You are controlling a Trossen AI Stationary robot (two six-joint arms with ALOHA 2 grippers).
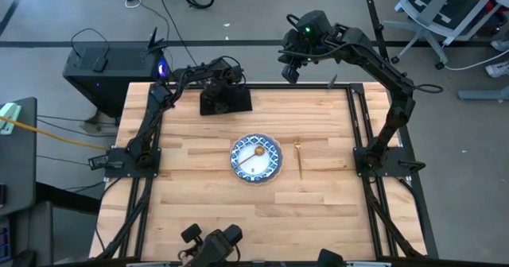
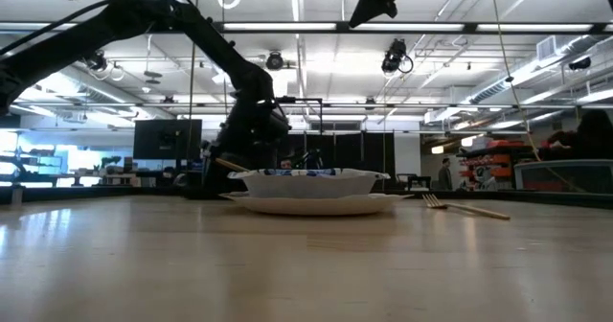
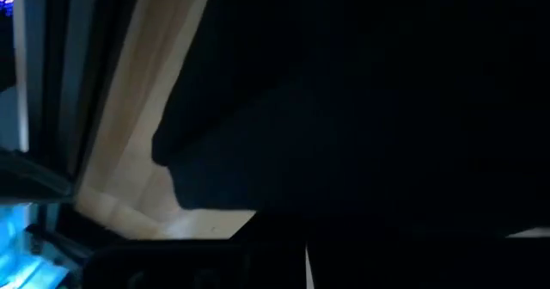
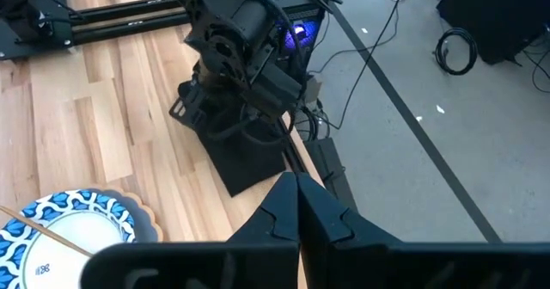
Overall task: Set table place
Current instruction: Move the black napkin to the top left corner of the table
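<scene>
The black napkin [image 1: 232,103] lies flat on the table [image 1: 191,187] at its far edge; it also shows in the right wrist view [image 4: 245,164]. My left gripper [image 1: 216,89] is down on it and shut, with the cloth [image 3: 361,91] filling its wrist view. The patterned dish [image 1: 270,149] sits on the plate [image 2: 316,205] at mid-table. The gold spoon [image 1: 253,150] lies in the dish. The gold fork [image 1: 299,160] lies on the table just right of the plate. My right gripper [image 1: 290,74] is shut and empty, high above the far edge. My left gripper comes down on the black napkin's left part from above. The gripper's own body hides the place of contact, so which edge or how many layers it has cannot be told. The napkin's near corner [image 4: 251,181] lies flat on the table.
Black metal rails [image 1: 354,124] edge the table on the left and right. A dark case [image 1: 99,60] and cables stand on the floor beyond the far left corner. Bare wood lies left of the plate and along the near side.
</scene>
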